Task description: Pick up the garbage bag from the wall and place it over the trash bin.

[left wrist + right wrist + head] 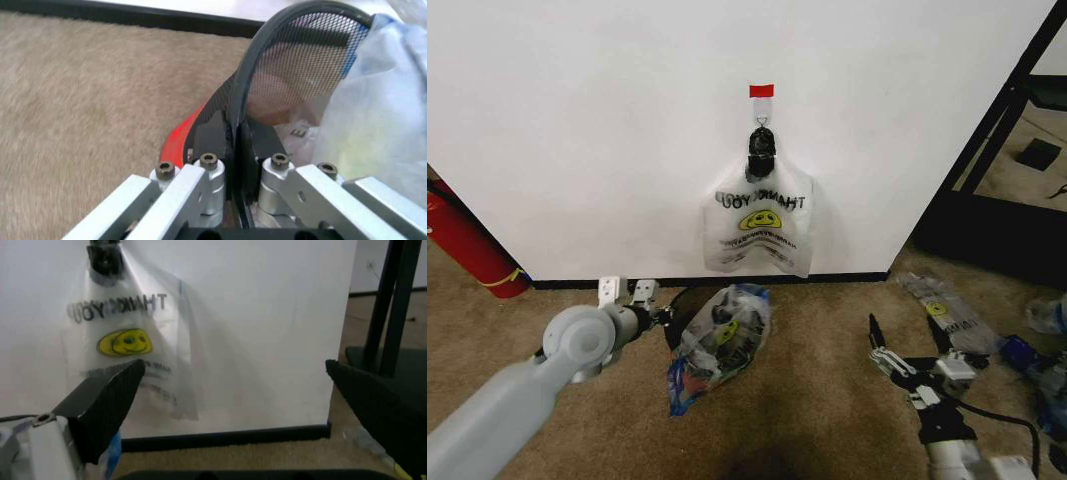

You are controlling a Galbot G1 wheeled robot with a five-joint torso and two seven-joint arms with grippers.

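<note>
Carpet (pixel 827 380) covered the floor below the wall (pixel 577 120), where a whitish "THANK YOU" bag (pixel 760 228) hung from a dark hook (pixel 761 145) under a small red tape strip (pixel 761 91). At about 6 o'clock from that hanging bag, the trash bin (pixel 689 318) stood tilted on the carpet, close to the black baseboard (pixel 847 277), with the garbage bag (pixel 719 342) with its blue patch and yellow smiley pulled over much of the mesh. The left claw (pixel 667 315) reached in from 9 o'clock of the bin; in the left wrist view the left claw (pixel 235 145) was clenched on the bin's rim (pixel 248 75), the red bottom rim (pixel 179 137) beside its fingers and crinkled plastic against the mesh. The right claw (pixel 907 335) waited at about 3 o'clock of the bin, well apart from it, fingers spread wide and holding nothing. A red fire extinguisher (pixel 467 245) leaned at the far 9 o'clock edge.
</note>
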